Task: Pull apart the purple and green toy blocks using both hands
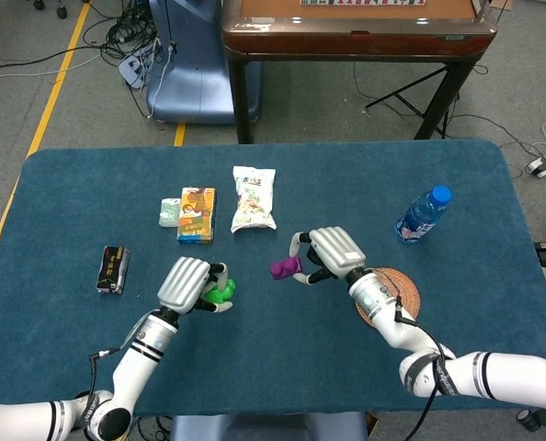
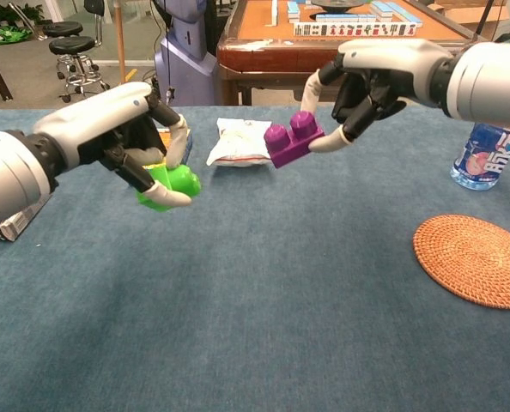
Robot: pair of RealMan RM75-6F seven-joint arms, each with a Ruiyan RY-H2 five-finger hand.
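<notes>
Green block (image 2: 171, 185): largely hidden inside the left hand (image 1: 187, 284), fingers curled round it, above the bench (image 1: 282, 367). Purple block (image 2: 293, 141): pinched in the right hand (image 2: 371, 79), well apart from the green, also held off the surface. Bench: blue cloth, carrying a snack packet (image 1: 253, 198), a carton (image 1: 197, 214), a dark box (image 1: 113, 268), a woven coaster (image 2: 476, 259) and a water bottle (image 1: 422, 214), cut off in the chest view. Behind: a wooden table (image 1: 356, 28), floor cables.

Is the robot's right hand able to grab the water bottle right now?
Probably not yet. The right hand already holds the purple block, so its fingers are busy. The water bottle stands apart beyond the woven coaster, with nothing blocking it.
</notes>
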